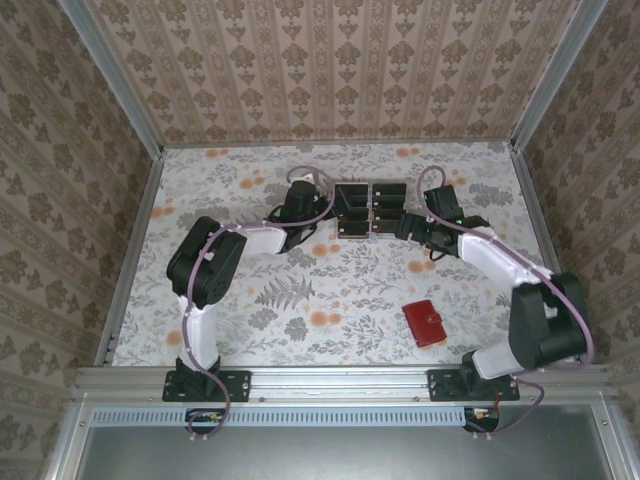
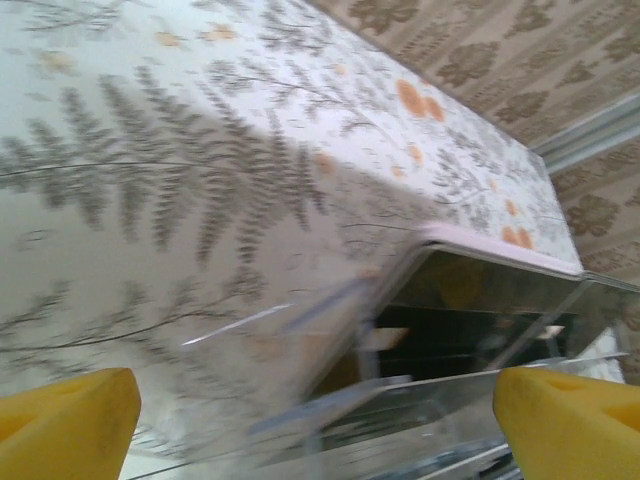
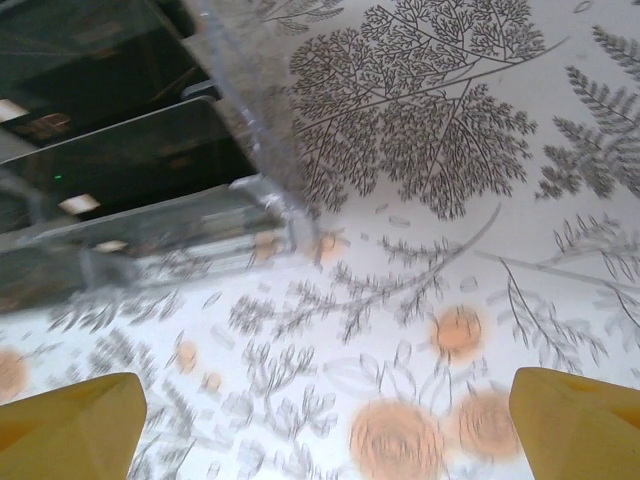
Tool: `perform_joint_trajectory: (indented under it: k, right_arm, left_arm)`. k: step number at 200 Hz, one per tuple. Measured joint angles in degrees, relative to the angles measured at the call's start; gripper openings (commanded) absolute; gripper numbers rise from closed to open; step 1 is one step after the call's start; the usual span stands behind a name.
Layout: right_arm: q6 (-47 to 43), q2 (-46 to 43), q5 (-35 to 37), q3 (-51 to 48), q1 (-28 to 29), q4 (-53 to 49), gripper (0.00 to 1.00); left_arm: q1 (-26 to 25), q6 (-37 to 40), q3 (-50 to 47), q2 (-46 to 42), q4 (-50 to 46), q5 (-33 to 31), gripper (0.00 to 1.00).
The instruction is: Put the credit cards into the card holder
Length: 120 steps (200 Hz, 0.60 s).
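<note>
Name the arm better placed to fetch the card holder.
Right, likely. The card holder lies closed on the table near the right arm's base, far from the left's. The right gripper and left gripper are open at the clear rack.

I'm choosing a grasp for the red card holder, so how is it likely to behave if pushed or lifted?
The card holder lies flat on the table, so it should probably slide rather than roll or tip. It looks small and thin, so it is likely light. Being a folded, leather-like piece, it may flex or gape open when lifted by one edge.
</note>
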Motion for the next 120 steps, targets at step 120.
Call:
perform_joint_trajectory:
  k: [120]
  right_arm:
    - [11.9,-23.5,1.1,-19.4,9.8,-20.1,0.90]
  left_arm:
    - [5.4,-0.8,-16.8,-25.5,-4.4,-3.8,1.00]
